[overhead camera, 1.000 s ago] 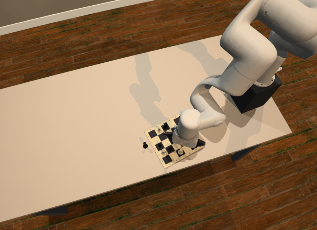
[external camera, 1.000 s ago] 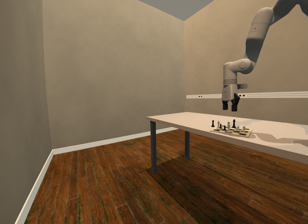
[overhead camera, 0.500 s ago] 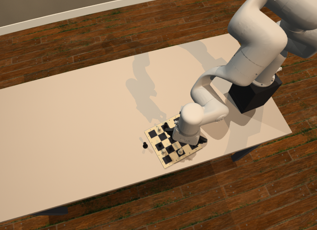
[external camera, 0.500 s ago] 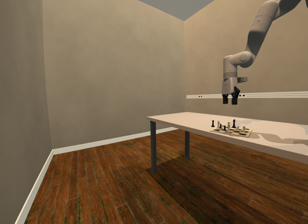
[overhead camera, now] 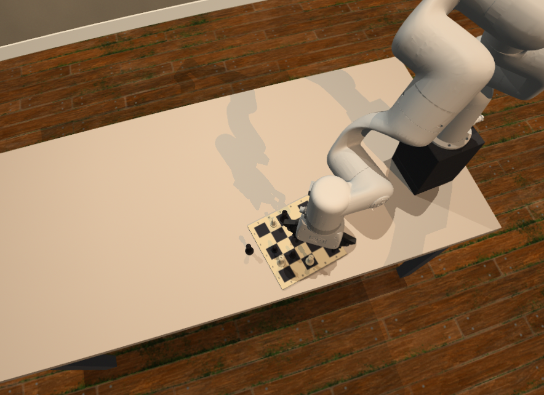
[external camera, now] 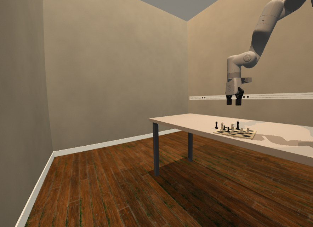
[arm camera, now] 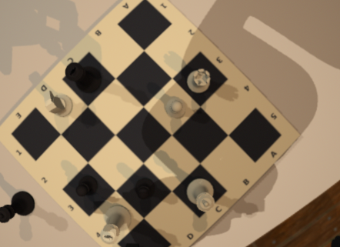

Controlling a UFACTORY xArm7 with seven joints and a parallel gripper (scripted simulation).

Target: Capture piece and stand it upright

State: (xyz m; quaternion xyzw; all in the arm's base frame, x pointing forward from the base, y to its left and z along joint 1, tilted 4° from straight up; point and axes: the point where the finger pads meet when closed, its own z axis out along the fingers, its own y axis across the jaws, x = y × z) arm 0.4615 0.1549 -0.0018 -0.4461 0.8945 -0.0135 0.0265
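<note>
My open, empty gripper (overhead camera: 320, 233) (external camera: 233, 102) hangs high above the board (overhead camera: 284, 285) (arm camera: 292, 135). All pieces look upright. White: king (arm camera: 117, 215) (external camera: 221, 127) on E4, knight (arm camera: 65, 105) (overhead camera: 272, 223) on D1, a tall round-topped piece (arm camera: 198, 188) (overhead camera: 309, 259), bishop or queen, on C5, pawn (arm camera: 175, 107) on B3, rook (arm camera: 200, 79) on A3. Black: king (arm camera: 90, 78) (external camera: 237, 125) on C1, one pawn (arm camera: 85, 187) on E3, another pawn (arm camera: 144, 188) on D4. A dark piece (arm camera: 23, 203) (overhead camera: 249, 250) (external camera: 216, 124), perhaps a queen, stands off-board beyond the E side.
The table (overhead camera: 144, 232) (external camera: 177, 117) carries the board near its front edge. The black robot base (overhead camera: 432, 167) stands at the table's right end. Arm shadows fall across the table and board. In the top view the gripper hides the rook and white pawn.
</note>
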